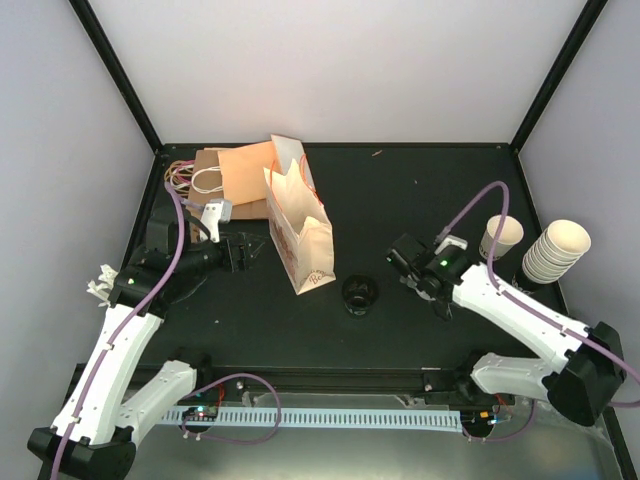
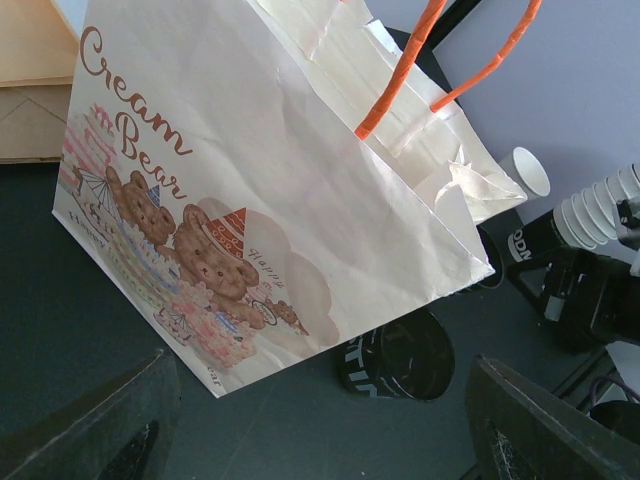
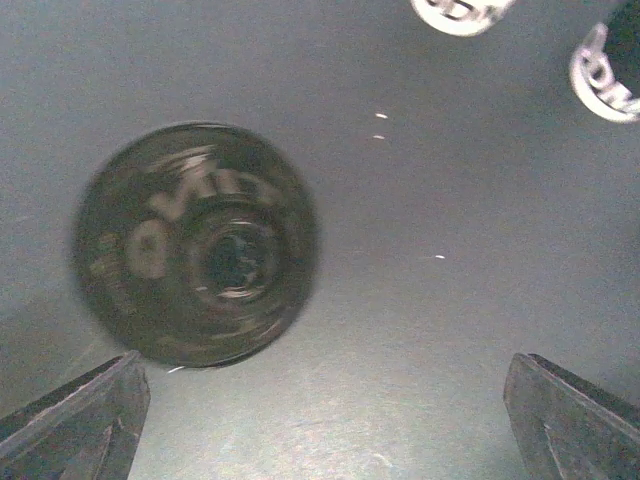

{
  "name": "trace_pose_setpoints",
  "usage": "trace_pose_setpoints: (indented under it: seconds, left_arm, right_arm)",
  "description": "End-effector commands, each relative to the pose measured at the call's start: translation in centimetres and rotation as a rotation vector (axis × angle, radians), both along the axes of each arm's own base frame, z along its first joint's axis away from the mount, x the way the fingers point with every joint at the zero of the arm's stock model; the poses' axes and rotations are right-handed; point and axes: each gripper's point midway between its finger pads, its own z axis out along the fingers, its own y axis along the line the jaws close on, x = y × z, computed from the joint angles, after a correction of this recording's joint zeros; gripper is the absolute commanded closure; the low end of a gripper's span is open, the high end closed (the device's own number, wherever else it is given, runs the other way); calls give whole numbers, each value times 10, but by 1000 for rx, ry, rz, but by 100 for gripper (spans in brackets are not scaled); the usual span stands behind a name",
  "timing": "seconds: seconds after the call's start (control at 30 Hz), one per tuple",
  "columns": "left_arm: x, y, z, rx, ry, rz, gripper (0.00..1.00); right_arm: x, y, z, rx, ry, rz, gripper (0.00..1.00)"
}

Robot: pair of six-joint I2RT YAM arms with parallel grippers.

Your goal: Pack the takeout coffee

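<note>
Right gripper [image 3: 322, 420] wide open and empty, aimed at black round piece [image 3: 200, 245], takeout coffee [image 1: 500, 237] upright beside cup stack [image 1: 556, 250] behind its arm: risk a forearm swing topples it.

"What's on that black table [image 1: 420, 190]?"

"A printed paper bag [image 1: 300, 240] stands just ahead of the left gripper [image 1: 255, 252], with flat bags [image 1: 235, 180] near it, toward the back. A dark round container [image 1: 359, 294] sits close before the right gripper [image 1: 397, 263]."

"And behind that one?"

"A printed paper cup [image 1: 500, 238], a stack of cups [image 1: 556, 250] beside it."
</note>
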Motion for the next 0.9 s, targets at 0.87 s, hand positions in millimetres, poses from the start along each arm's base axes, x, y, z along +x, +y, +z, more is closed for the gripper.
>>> trace_pose_setpoints:
  seconds: [0.87]
  left_arm:
    - [-6,-5,18,-7,-37,-52,19]
  right_arm:
    - [-47,-168,3,35,-132,-699,0]
